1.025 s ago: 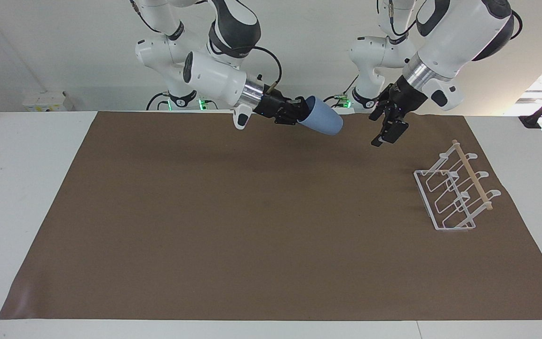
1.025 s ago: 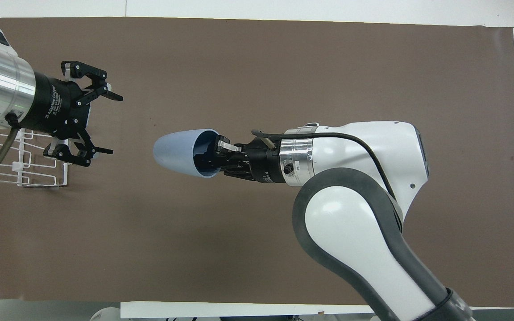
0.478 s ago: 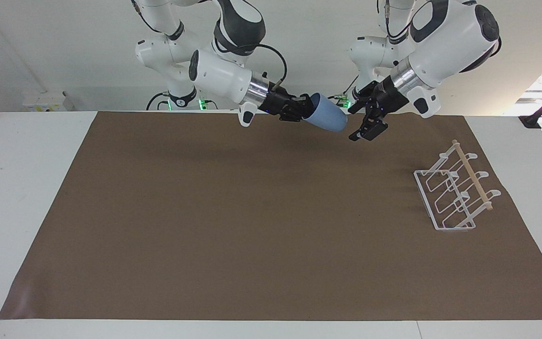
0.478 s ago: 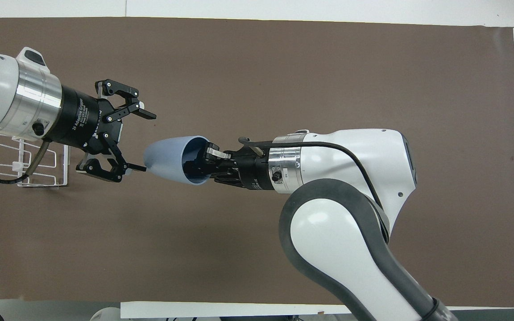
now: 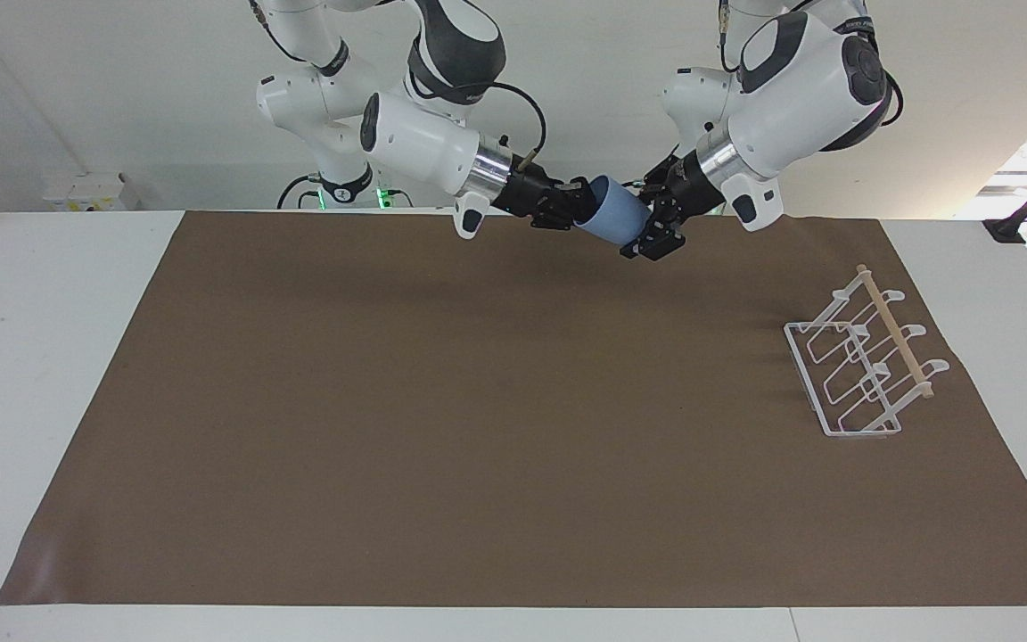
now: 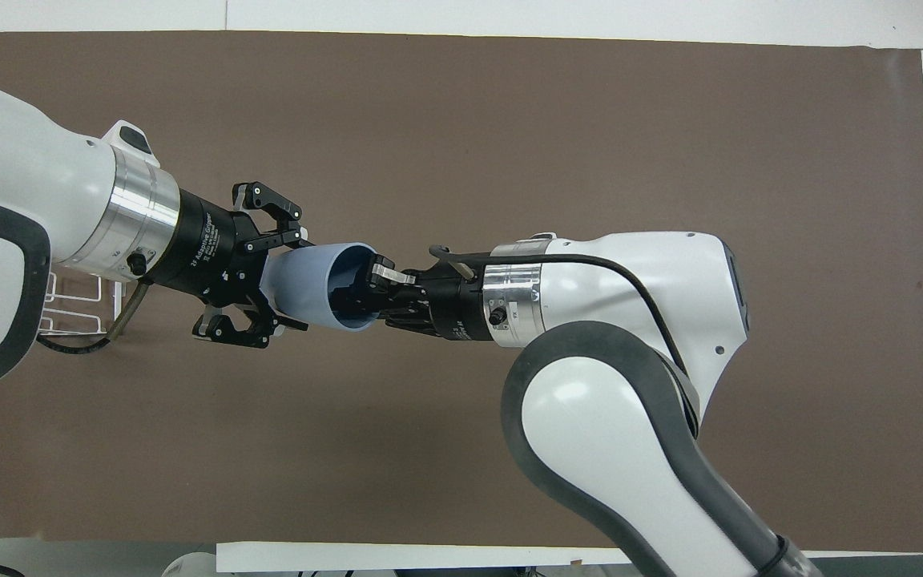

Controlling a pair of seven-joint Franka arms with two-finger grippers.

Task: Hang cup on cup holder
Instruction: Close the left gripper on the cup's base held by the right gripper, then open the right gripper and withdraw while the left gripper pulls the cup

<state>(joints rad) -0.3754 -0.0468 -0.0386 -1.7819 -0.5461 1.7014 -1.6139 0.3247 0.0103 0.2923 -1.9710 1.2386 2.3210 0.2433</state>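
At the upper centre of the facing view, the right gripper (image 5: 578, 211) grips the cup (image 5: 619, 221) by its rim in mid-air while the left gripper's (image 5: 647, 234) spread fingers straddle its base, and the cup holder (image 5: 861, 366) stands at centre right.

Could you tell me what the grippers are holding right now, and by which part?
The right gripper holds the light-blue cup by its rim, one finger inside the mouth. The left gripper straddles the cup's base end, fingers open, not yet closed on it.
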